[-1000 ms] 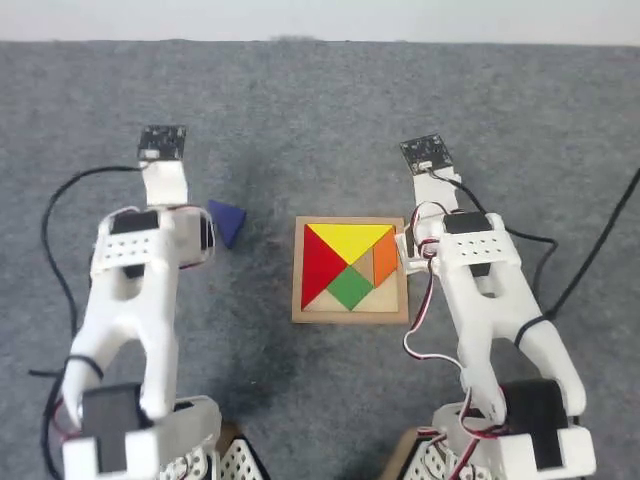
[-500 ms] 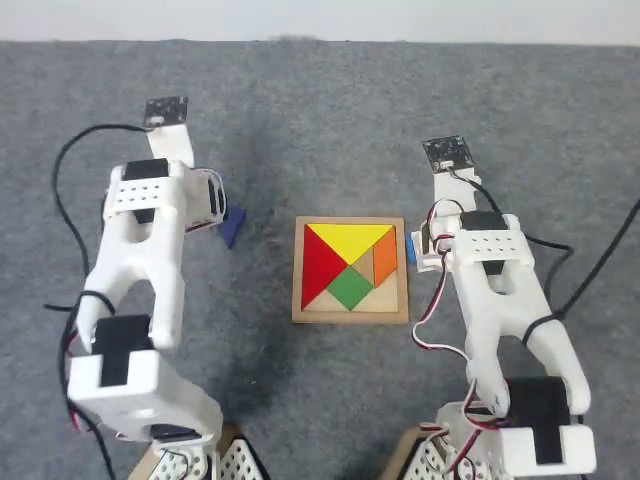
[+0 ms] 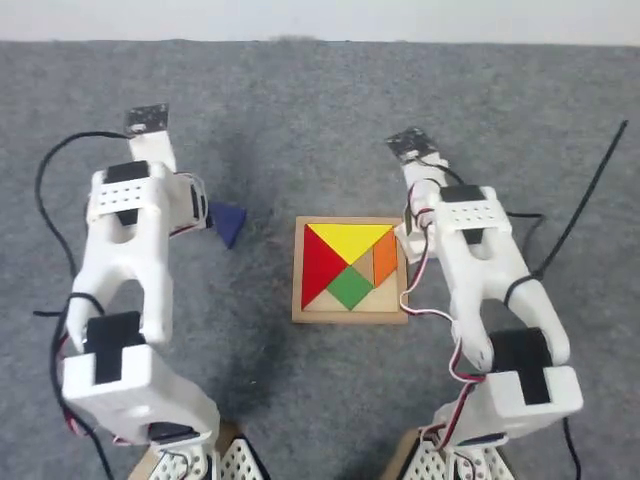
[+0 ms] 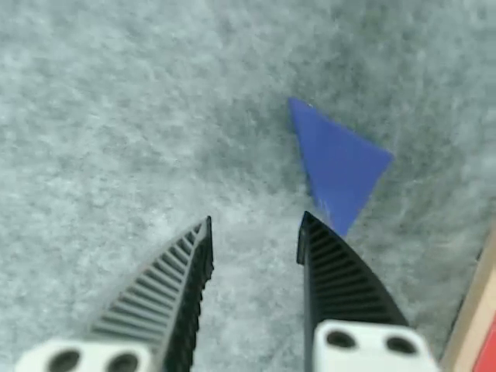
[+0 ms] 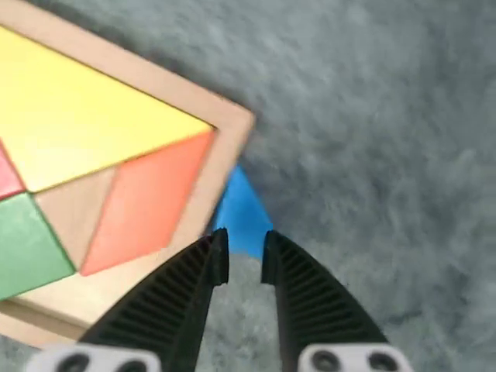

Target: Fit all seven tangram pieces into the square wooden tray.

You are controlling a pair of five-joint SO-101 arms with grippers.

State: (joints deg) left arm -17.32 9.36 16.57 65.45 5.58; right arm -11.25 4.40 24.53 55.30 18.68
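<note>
Left gripper (image 4: 255, 225), half open, nothing held: jaws are best centred over the dark blue triangle (image 3: 228, 222) and closed across its short width. Triangle is laid at 9 o'clock of the tray (image 3: 300, 312), well apart, tip to 6 o'clock, long axis 12–6. Right gripper (image 5: 244, 239), barely parted, empty, is held beside the tray

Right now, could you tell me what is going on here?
Two robot arms are filling the wooden tray. The yellow piece, red piece, green piece and orange piece lie in it. The left gripper, open, hovers by a dark blue triangle on the carpet. The right gripper, slightly open, is at a light blue piece against the tray's outer edge.
</note>
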